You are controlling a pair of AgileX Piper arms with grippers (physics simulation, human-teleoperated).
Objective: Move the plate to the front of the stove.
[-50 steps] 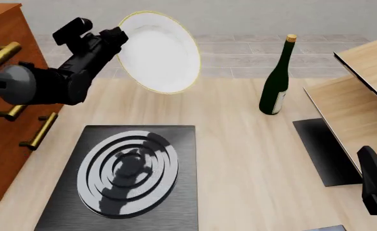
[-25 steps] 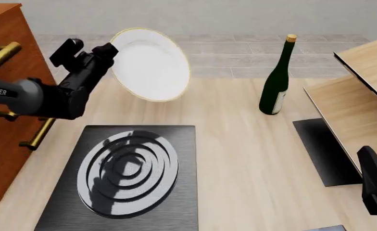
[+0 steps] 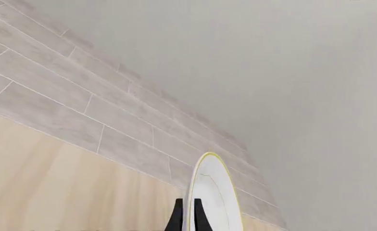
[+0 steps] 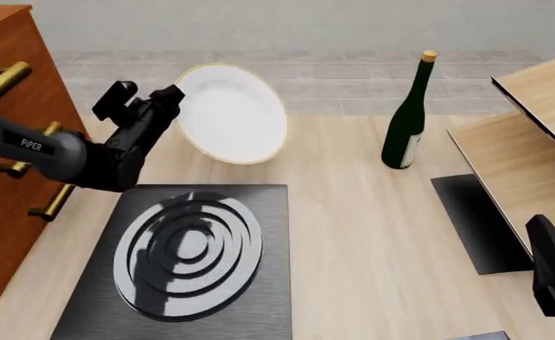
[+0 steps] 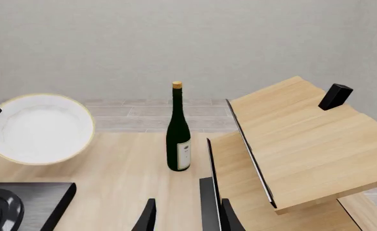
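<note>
The white plate [image 4: 232, 113] with its gold rim hangs tilted, almost on edge, above the table just beyond the stove's far side. My left gripper [image 4: 172, 99] is shut on the plate's left rim. In the left wrist view the plate [image 3: 215, 197] shows edge-on, with the two dark fingertips [image 3: 175, 220] pinching it at my left gripper [image 3: 187, 219]. The stove [image 4: 192, 262] is a dark square slab with silver rings near the front left; its corner [image 5: 31, 202] shows in the right wrist view. My right gripper [image 5: 188, 221] is open and empty at the front right of the table.
A green wine bottle [image 4: 407, 120] stands right of the plate. A wooden shelf unit [image 4: 532, 142] fills the right side, with a plain dark slab [image 4: 476, 219] beside it. A brown cabinet [image 4: 13, 142] with brass handles stands at the left. The right arm [image 4: 553, 280] sits low at the right.
My left arm has lowered the plate toward the table and drawn it slightly nearer the stove's far edge. The right arm has not moved.
</note>
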